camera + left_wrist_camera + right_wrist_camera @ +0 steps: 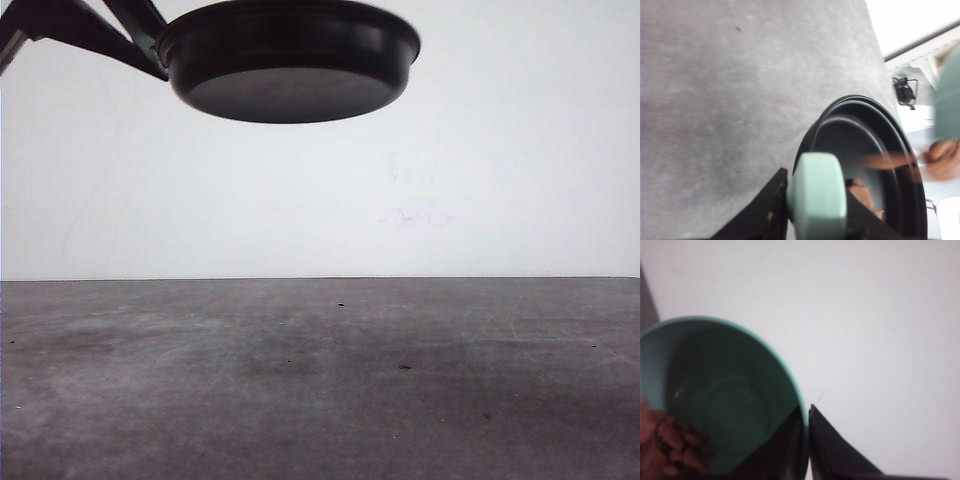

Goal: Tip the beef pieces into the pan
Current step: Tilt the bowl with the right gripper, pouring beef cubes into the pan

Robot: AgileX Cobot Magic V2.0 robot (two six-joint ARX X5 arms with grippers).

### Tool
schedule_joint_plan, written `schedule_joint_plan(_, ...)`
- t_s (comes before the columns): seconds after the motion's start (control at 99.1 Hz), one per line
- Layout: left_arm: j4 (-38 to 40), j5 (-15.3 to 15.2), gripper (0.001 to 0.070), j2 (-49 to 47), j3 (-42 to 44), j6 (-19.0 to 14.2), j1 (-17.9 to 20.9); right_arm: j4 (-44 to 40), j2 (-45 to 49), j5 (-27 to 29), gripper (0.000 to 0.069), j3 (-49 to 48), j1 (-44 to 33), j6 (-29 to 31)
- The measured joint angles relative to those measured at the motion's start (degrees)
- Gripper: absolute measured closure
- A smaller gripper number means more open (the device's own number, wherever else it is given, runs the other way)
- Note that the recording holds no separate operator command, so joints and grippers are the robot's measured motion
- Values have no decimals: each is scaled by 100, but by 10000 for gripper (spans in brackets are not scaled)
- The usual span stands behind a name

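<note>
The black pan (290,60) hangs high over the table, seen from below, held up by my left arm. My left gripper (813,212) is shut on its mint-green handle (817,195). Inside the pan (875,145) lie a few reddish-brown beef pieces (862,192), and another piece streaks past as a blur. A teal bowl (947,95) is tipped over the pan's far rim with beef pieces at its lip. My right gripper (806,440) is shut on the bowl's rim (725,390). More beef pieces (667,442) are heaped at the bowl's low side.
The grey table (320,380) stretches bare below the pan, with a white wall behind it. Past the table's edge in the left wrist view, a small black device with a cable (905,90) rests on a pale surface.
</note>
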Motion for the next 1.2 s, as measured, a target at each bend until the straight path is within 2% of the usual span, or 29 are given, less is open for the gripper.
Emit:
schedule_joint_plan(0.101, -24, 7, 651, 0, 0, 4, 20, 348, -2, -136, 678, 0, 0, -221)
schedule_joint_plan(0.343, -11, 35, 651, 0, 0, 17, 74, 339, -2, -413, 678, 0, -74, -345)
schedule_joint_plan(0.968, 85, 35, 651, 0, 0, 20, 120, 337, -2, -533, 678, 0, -114, -380)
schedule_joint_plan(1.079, 85, 35, 651, 0, 0, 20, 120, 291, -2, -297, 678, 0, -155, 157)
schedule_joint_plan(1.14, 83, 35, 651, 0, 0, 20, 120, 76, -24, 63, 677, 4, -155, 743)
schedule_joint_plan(1.2, 83, 35, 651, 0, 0, 20, 120, -531, -120, 234, 677, 20, -162, 1475)
